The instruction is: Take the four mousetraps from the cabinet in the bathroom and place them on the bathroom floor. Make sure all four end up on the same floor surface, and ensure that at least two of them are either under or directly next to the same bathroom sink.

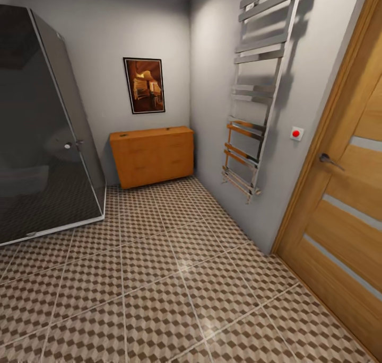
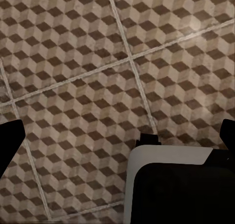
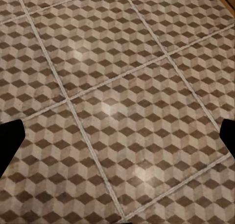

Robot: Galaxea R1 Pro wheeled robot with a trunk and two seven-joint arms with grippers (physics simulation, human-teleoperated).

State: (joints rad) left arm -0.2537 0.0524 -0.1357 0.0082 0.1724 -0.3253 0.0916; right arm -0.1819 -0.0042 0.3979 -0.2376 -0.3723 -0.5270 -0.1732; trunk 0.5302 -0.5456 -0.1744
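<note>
Your cabinet (image 1: 152,156) stood against the far wall, bathroom floor (image 1: 159,278) stretching bare before you, left gripper (image 2: 117,136) and right gripper (image 3: 117,136) both spread wide, holding nothing.

I can't make out the small marks on the cabinet (image 1: 152,156) top, its drawers blur together, the door (image 1: 339,204) is cut by the edge, and only dark tips of my fingers (image 2: 10,145) show.
</note>
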